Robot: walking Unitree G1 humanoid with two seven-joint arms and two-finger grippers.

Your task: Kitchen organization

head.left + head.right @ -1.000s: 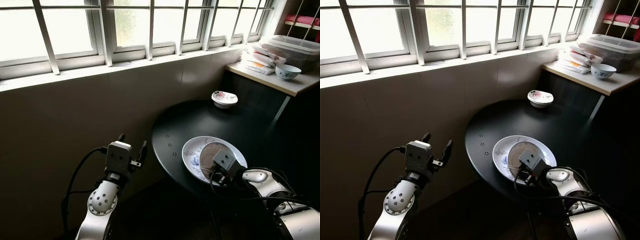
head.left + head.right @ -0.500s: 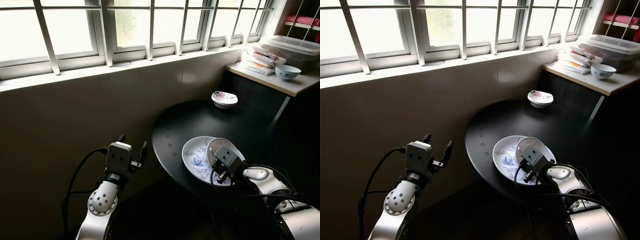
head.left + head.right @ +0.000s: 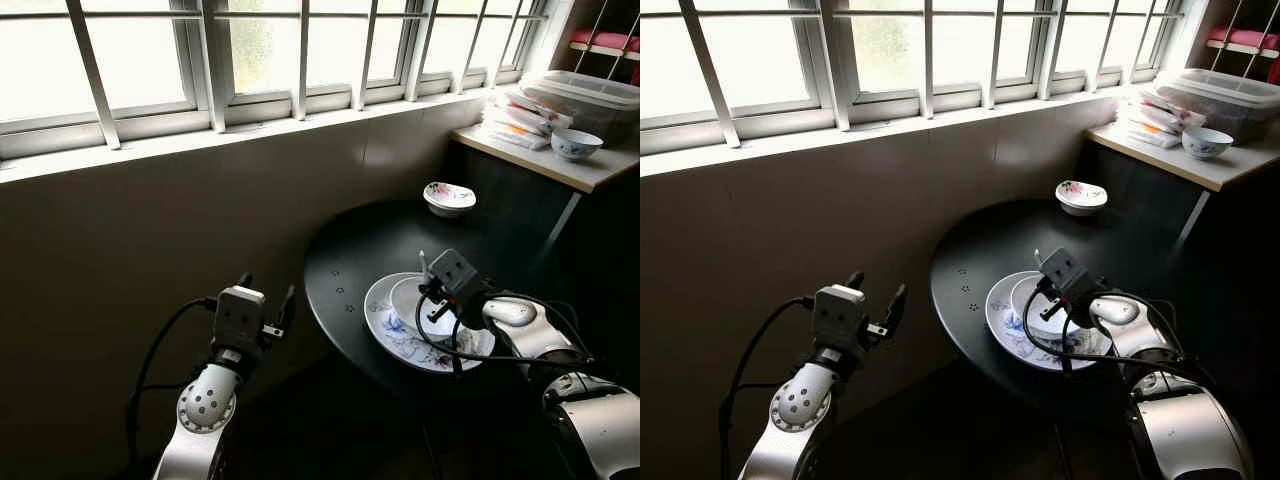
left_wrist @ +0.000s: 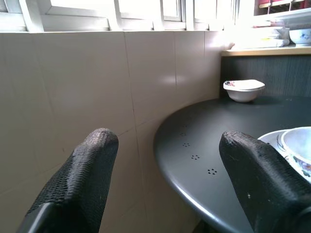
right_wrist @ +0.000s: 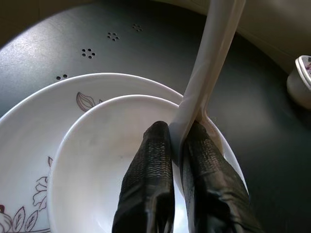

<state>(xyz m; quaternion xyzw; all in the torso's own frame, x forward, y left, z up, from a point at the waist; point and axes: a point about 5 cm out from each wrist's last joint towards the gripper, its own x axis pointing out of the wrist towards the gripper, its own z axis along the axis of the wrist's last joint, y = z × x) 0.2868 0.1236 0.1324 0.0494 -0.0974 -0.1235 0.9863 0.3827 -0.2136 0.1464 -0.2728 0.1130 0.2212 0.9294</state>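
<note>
The right gripper [image 5: 177,145] pinches a white ceramic spoon [image 5: 212,53] by its handle, fingers [image 5: 151,170] clamped narrow around it. Directly beneath sits a small white bowl [image 5: 107,160], nested in a floral plate [image 5: 29,141] on the round black table [image 3: 350,250]. Farther beyond stands a small floral bowl [image 3: 449,198]. The left gripper [image 4: 165,160] hangs wide open, beside the table's edge.

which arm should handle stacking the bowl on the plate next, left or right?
Right. The right gripper is over the round table, fingers shut on a white spoon above the small bowl inside the floral plate. The left gripper hangs open off the table edge, holding nothing.
</note>
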